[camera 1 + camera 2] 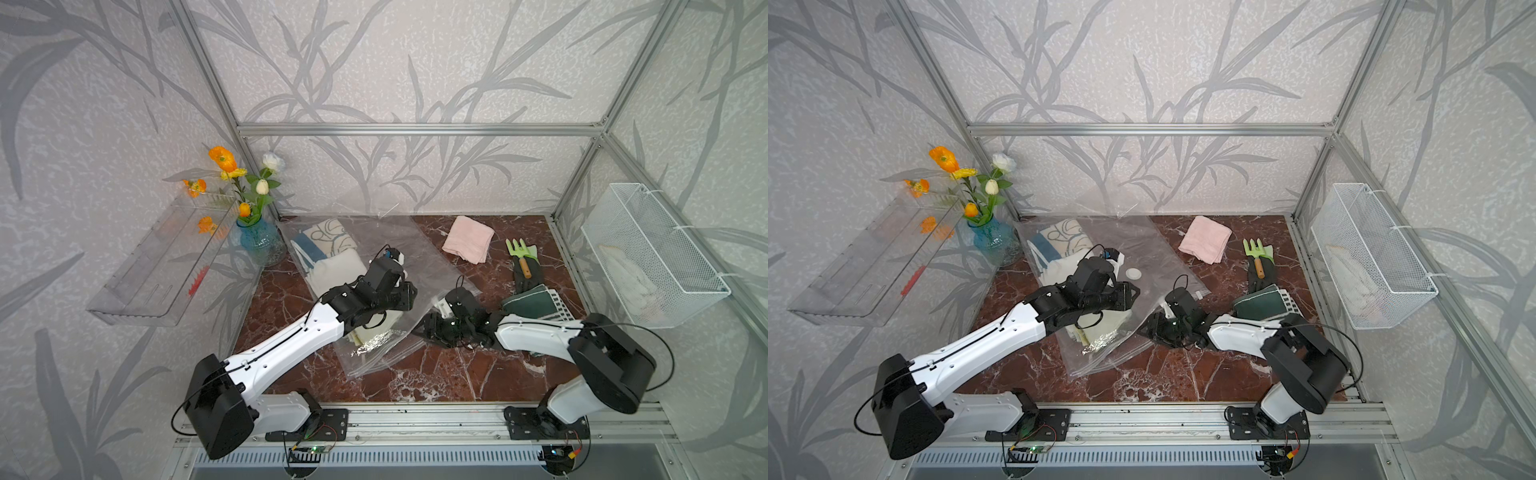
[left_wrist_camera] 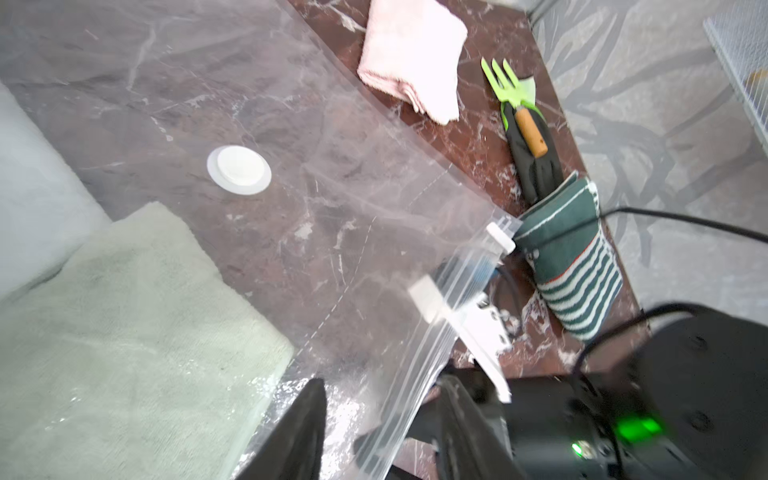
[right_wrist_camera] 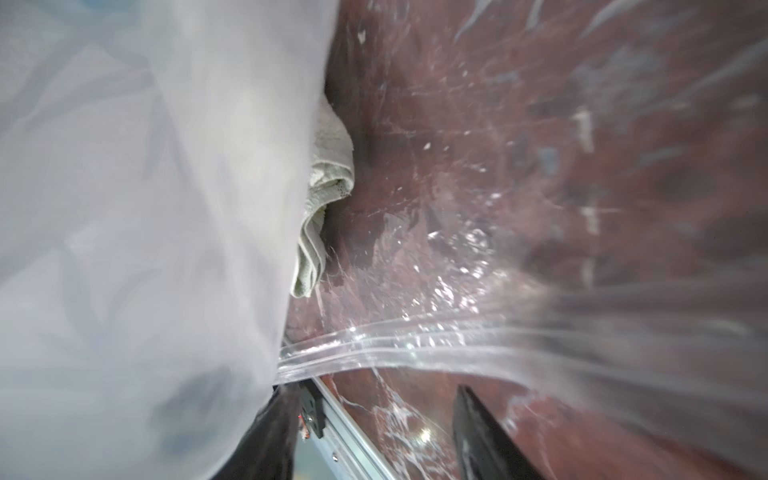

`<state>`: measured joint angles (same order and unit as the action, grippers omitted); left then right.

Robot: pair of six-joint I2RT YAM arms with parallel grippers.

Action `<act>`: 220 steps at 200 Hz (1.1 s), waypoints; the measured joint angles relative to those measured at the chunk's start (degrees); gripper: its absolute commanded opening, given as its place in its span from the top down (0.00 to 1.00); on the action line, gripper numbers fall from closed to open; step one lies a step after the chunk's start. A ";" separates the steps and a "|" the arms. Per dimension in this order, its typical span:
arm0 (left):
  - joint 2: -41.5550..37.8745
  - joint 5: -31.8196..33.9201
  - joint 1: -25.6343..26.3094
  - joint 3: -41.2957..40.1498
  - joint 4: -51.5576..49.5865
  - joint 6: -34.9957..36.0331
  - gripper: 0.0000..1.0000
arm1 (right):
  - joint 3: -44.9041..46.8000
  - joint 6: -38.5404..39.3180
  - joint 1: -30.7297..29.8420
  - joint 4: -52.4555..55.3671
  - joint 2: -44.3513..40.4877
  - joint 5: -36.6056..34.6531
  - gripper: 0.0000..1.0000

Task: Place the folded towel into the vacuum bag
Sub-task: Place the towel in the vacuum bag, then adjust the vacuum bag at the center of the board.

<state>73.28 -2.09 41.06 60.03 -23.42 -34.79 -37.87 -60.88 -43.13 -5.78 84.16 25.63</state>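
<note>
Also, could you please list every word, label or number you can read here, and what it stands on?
No text can be read in any view.
Blue glass vase: faint marks on its face, too blurred to read.
White valve on the vacuum bag: plain, no lettering shows.
Small circuit board on the front rail: too small to read.

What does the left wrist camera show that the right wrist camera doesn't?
Only left wrist: the white valve, a pink towel, a green fork and a striped cloth. Only right wrist: the metal rail at the table's front. Both: the clear bag, its zip strip, the pale green towel and the marble table.
</note>
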 measured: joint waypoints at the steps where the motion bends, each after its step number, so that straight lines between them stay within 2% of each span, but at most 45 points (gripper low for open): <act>1: 0.02 0.04 -0.15 0.00 0.15 -0.02 0.59 | 0.07 0.24 0.09 0.55 -0.61 -0.24 0.50; 37: 4.52 -0.20 -3.28 0.39 4.15 -0.59 0.63 | -0.37 7.89 5.88 15.89 -15.32 -5.73 0.57; 68: 14.16 -1.99 -3.98 1.44 7.87 -0.20 0.66 | -8.22 16.28 13.88 27.71 -17.46 -7.67 0.59; 88: 20.94 -3.69 -4.42 2.97 9.20 0.15 0.68 | -16.50 21.90 16.00 31.85 -12.07 -7.52 0.62; 117: 28.74 -4.98 -4.50 5.57 10.78 0.48 0.70 | -26.71 26.23 15.96 30.58 2.93 -6.47 0.64; 138: 31.21 -5.11 -4.66 5.73 11.17 0.70 0.71 | -31.65 27.82 15.91 30.03 13.31 -6.21 0.64; 172: 30.62 -4.87 -4.76 1.31 12.35 0.50 0.72 | -38.03 30.10 15.98 30.05 25.99 -6.34 0.64; 220: 24.00 -3.04 -5.16 -8.13 11.98 0.11 0.72 | -35.10 31.28 17.25 30.18 27.78 -7.61 0.64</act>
<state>97.27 -5.13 35.90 51.90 -11.44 -34.68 -72.97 -29.61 -25.89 24.40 111.94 18.02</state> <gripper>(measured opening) 0.282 0.361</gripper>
